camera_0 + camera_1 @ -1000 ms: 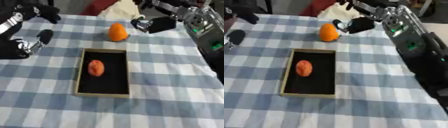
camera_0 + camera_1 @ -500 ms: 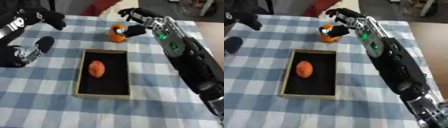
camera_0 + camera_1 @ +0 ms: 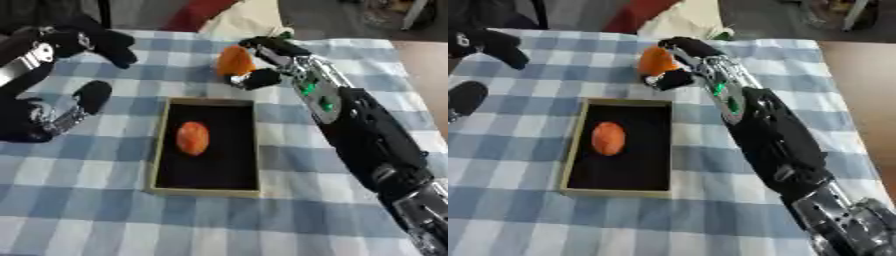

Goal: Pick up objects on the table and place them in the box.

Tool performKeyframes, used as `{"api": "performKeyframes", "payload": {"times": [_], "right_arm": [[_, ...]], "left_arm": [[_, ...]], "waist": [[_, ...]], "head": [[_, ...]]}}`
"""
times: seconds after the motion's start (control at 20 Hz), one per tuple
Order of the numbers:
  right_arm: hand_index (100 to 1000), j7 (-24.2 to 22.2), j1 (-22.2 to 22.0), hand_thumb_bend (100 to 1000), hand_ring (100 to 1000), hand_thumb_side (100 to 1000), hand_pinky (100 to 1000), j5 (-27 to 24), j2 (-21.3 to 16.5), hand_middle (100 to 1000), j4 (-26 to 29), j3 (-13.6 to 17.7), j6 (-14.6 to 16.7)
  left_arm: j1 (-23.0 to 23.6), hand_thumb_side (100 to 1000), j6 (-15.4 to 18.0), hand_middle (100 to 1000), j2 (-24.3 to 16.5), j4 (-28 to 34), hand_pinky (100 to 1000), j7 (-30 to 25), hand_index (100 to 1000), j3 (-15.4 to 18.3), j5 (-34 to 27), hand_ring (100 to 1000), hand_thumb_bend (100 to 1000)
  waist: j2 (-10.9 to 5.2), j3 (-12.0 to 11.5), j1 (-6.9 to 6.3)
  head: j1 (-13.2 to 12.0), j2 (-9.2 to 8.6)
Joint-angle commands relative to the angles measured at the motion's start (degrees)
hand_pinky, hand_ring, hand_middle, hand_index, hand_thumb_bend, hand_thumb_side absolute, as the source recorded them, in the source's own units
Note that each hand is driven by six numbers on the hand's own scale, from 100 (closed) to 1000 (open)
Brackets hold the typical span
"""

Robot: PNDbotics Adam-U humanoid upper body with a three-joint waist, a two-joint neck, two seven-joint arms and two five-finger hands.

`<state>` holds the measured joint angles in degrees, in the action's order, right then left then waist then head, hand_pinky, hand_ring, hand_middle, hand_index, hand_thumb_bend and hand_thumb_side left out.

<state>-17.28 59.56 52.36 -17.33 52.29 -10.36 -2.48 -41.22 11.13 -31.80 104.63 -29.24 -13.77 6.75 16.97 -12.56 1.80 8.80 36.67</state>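
Across the whole field of view runs the counter (image 3: 105,220), covered in a blue-and-white checked cloth that lies flat. Beyond its far edge: dark floor, a red shape and a pale cream bundle (image 3: 249,22) touching the cloth's far border; bare brown counter top shows at the right.

Right arm (image 3: 367,135) enters from the lower right, long, black with silver joints and small green lights, stretched diagonally toward the far middle of the counter. Left arm at the left side, forearm silver and black.

Box (image 3: 208,187), shallow, tan rim, black inside, sits near centre with its long side running away from the robot. One orange-red rounded object (image 3: 192,138) lies inside it, left of middle.

Left hand (image 3: 96,42) hangs over the far left of the cloth, curled, holding nothing.

Right hand (image 3: 267,62) curls round an orange fruit (image 3: 234,60), just beyond the box's far rim.
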Motion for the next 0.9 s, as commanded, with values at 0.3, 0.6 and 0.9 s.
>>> {"api": "performKeyframes", "payload": {"times": [0.3,0.6,0.9], "right_arm": [[953,4.32,1.28,323,864,626,889,4.6,-0.03,900,-4.42,2.22,0.43],[732,9.01,0.79,186,816,519,870,5.16,0.03,818,-3.92,2.98,-0.2],[506,15.01,0.35,100,724,440,841,3.88,-0.11,662,0.62,4.34,-2.94]], "left_arm": [[-0.31,815,0.07,736,-0.51,0.64,868,-0.98,924,0.13,-0.26,751,155],[-0.17,835,-0.03,736,-0.39,0.56,868,-1.01,925,0.18,-0.3,751,135],[-0.09,858,-0.26,736,-0.33,0.49,869,-0.88,927,0.19,-0.34,750,111]], "waist": [[-0.78,-0.24,-0.43],[-0.51,-0.35,-0.62],[-0.33,-0.27,-0.79]], "head": [[0.17,-0.46],[0.12,-0.42],[-0.02,-0.38]]}}
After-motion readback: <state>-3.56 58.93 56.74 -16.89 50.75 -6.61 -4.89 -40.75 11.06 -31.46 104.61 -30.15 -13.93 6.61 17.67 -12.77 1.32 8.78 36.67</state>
